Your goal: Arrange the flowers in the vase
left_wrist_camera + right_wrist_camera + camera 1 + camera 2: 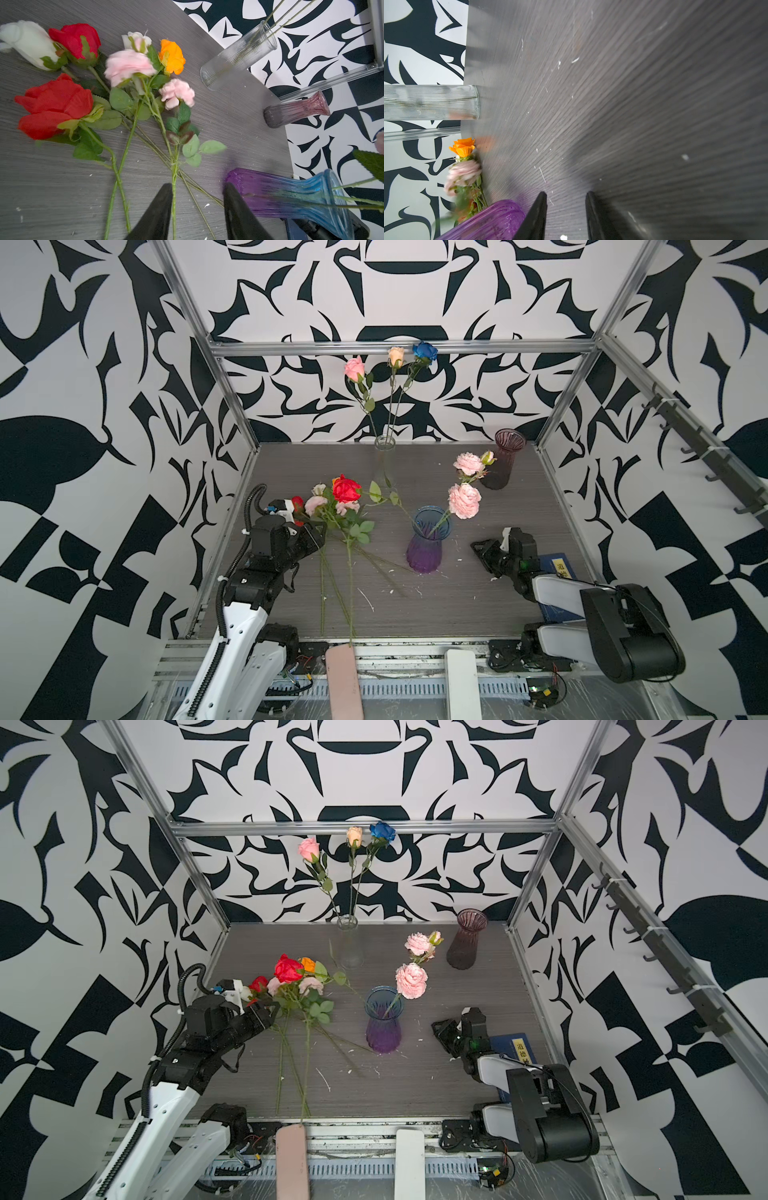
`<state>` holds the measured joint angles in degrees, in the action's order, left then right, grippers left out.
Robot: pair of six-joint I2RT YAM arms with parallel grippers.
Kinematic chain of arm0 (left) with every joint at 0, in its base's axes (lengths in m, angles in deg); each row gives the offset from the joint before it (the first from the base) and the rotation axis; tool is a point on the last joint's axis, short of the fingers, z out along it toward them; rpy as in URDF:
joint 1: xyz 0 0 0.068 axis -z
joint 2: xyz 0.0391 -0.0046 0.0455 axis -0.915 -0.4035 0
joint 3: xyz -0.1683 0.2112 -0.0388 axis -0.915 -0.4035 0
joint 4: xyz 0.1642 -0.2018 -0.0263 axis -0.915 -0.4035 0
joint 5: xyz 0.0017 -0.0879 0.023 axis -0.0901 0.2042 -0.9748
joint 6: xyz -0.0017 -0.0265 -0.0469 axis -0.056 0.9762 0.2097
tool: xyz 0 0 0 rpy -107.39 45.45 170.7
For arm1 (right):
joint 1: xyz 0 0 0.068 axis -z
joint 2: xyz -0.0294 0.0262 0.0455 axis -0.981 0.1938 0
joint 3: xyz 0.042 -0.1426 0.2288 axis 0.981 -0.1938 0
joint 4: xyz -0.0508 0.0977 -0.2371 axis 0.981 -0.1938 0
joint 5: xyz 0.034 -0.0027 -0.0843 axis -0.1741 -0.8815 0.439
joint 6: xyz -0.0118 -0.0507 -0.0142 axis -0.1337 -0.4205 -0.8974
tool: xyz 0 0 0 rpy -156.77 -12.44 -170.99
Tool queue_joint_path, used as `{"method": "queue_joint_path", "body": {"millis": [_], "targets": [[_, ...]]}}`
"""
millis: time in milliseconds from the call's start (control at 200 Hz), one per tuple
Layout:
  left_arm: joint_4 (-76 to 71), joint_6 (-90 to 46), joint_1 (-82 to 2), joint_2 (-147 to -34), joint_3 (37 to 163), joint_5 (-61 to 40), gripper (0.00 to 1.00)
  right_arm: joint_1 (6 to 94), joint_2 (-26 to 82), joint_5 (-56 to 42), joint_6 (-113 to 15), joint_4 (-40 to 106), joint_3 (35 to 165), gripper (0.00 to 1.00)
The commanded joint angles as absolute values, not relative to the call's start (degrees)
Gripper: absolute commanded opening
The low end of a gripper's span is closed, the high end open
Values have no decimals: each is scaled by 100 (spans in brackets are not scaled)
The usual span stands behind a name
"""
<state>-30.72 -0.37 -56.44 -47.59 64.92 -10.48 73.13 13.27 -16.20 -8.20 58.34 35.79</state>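
Loose flowers (332,510) lie in a heap on the grey table's left side: red (54,106), white (29,43), orange (172,56) and pink (128,66) heads, with stems crossing toward the front. My left gripper (198,186) hangs open over those stems, and one green stem (174,199) runs along the inside of one finger. The purple-and-blue vase (428,543) stands at mid-table. It holds a pink carnation stem (464,500) leaning right and a red rose (345,488) leaning left. My right gripper (565,193) is open and empty, low beside the vase's base (488,220).
A clear ribbed vase (384,460) at the back holds pink, peach and blue roses. A mauve vase (503,460) stands back right. A blue book (559,568) lies under the right arm. Pink (343,680) and white (461,684) slabs sit at the front rail.
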Motion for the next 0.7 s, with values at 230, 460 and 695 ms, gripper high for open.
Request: {"method": "queue_joint_path", "body": {"millis": [230,460,695], "targets": [[-2984,-26,-5645,-4461,6146,-1131,45,7328,1533,-1499,-858,5076,3482,36],[-2685,101,-5652,-4564,5562,-1096,50,7329,1537,-1508,-858,5089,3478,36],[-2249,337,-5648,-4872,5124,-879,50,7329,1535,-1517,-867,5084,3481,36]]}}
